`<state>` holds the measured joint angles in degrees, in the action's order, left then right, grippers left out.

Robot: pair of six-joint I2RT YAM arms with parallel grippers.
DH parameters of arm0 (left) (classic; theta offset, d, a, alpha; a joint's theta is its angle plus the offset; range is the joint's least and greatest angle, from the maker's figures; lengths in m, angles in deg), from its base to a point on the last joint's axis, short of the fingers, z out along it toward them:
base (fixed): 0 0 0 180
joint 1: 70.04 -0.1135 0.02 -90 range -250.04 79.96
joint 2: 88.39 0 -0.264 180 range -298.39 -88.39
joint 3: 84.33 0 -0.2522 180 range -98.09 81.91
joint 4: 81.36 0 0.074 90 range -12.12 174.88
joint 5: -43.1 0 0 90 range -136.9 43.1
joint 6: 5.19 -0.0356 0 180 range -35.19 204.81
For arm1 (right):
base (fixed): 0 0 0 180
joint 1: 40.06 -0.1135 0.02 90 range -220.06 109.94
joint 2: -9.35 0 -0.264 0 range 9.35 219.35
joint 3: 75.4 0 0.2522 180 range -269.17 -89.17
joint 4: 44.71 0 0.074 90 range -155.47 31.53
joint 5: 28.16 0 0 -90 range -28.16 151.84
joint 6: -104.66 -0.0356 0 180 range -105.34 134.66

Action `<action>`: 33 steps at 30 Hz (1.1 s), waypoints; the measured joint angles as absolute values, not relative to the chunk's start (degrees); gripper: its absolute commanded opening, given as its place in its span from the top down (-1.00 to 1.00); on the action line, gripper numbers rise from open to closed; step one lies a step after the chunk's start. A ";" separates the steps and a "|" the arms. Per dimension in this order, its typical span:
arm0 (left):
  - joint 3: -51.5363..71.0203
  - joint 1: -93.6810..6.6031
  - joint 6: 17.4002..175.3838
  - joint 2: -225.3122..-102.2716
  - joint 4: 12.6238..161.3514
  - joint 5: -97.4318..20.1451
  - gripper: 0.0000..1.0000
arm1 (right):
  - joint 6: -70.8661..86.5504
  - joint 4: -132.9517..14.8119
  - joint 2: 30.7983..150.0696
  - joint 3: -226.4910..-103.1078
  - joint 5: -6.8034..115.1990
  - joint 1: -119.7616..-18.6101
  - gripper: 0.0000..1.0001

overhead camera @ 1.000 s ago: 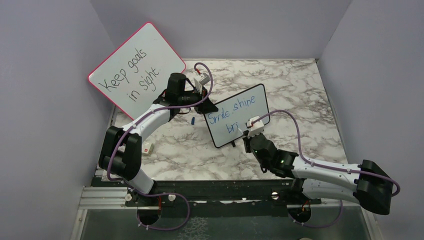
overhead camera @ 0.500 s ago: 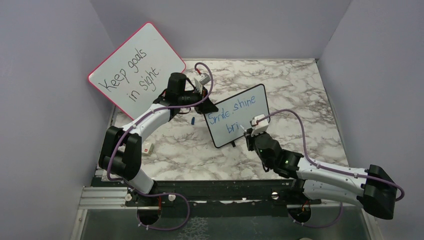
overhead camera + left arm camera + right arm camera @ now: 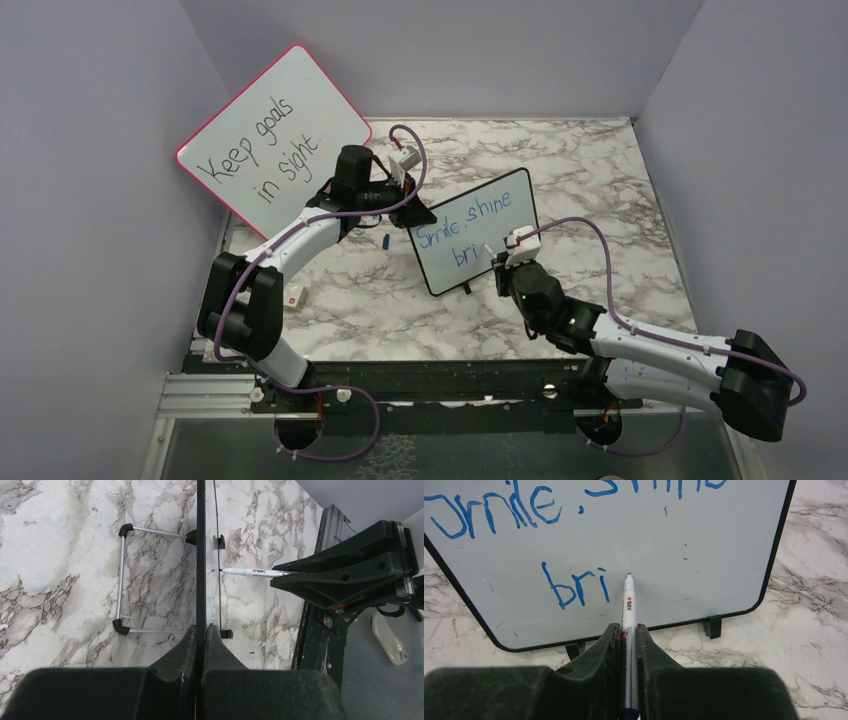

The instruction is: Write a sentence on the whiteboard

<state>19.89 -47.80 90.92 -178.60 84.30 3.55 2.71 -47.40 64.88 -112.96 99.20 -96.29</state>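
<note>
The small black-framed whiteboard (image 3: 474,242) stands on the marble table, also in the right wrist view (image 3: 704,555) and edge-on in the left wrist view (image 3: 200,555). Its blue sentence (image 3: 478,217) reads "Smile, shine" with "bri" (image 3: 576,586) below. My left gripper (image 3: 408,212) is shut on the board's upper left edge (image 3: 201,630). My right gripper (image 3: 503,262) is shut on a white marker (image 3: 628,610); its tip (image 3: 629,575) is at the board just right of "bri". The marker also shows in the left wrist view (image 3: 250,571).
A larger red-framed board (image 3: 275,135) reading "Keep goals in sight" leans at the back left. A blue marker cap (image 3: 385,241) lies just left of the small board. A small white object (image 3: 295,294) lies at the near left. Grey walls enclose the table.
My right gripper has shifted slightly right and up along the second line, carrying the marker tip to just after "bri". The left arm and board have not moved.
</note>
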 measured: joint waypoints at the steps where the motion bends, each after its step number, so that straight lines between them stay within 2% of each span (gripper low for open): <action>1: 19.89 -47.80 90.92 -178.60 84.30 3.55 1.00 | 2.73 -47.23 64.99 -112.96 99.20 -96.24 0.99; 33: 19.87 -47.80 90.94 -178.60 84.28 3.40 1.00 | 4.57 -45.15 65.95 -112.96 95.05 -95.46 0.99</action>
